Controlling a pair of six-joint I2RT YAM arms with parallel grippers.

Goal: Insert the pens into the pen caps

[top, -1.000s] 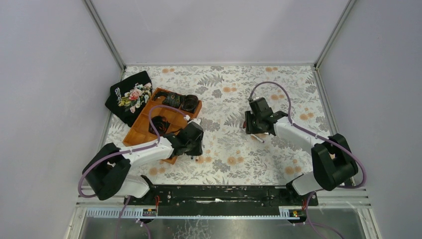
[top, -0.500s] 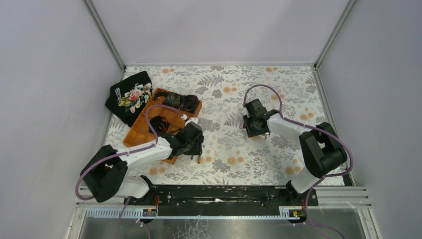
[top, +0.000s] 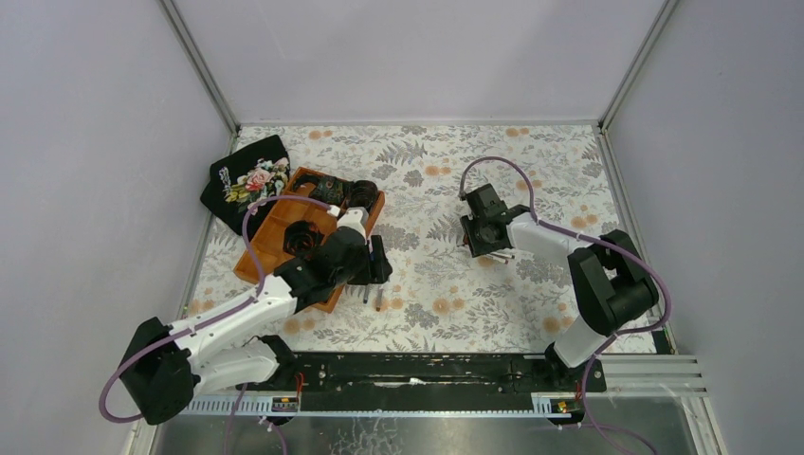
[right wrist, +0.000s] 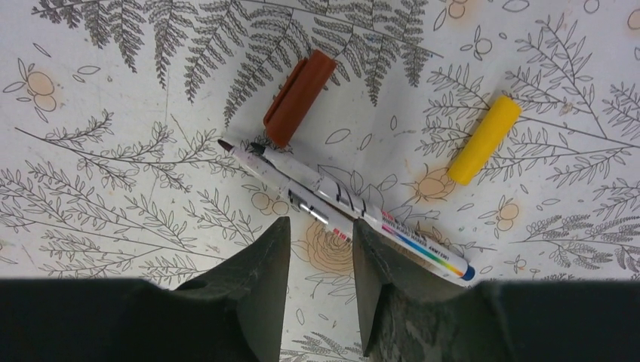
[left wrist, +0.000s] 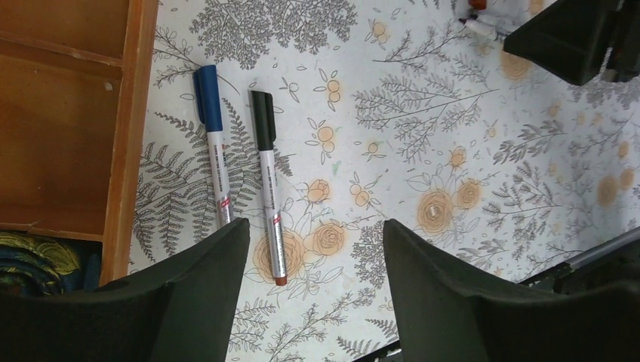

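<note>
In the left wrist view, two capped pens lie side by side on the floral tablecloth, one with a blue cap (left wrist: 213, 143) and one with a black cap (left wrist: 268, 188). My left gripper (left wrist: 315, 226) hangs above them, open and holding nothing. In the right wrist view, two uncapped pens (right wrist: 355, 204) lie together. A red-brown cap (right wrist: 300, 96) and a yellow cap (right wrist: 484, 139) lie loose just beyond them. My right gripper (right wrist: 321, 226) is open by a narrow gap just short of these pens and holds nothing. From above, the left gripper (top: 374, 270) and the right gripper (top: 488, 237) stand apart.
A wooden compartment tray (top: 275, 242) with dark items sits to the left of the left gripper, and its edge (left wrist: 128, 136) runs close to the blue-capped pen. A black cloth with flowers (top: 246, 180) lies at the far left corner. Walls close in the table.
My left gripper has opened and let go of the black-capped pen, which now lies beside the blue-capped one. The left arm lifted up. My right gripper came down slightly over the uncapped pens.
</note>
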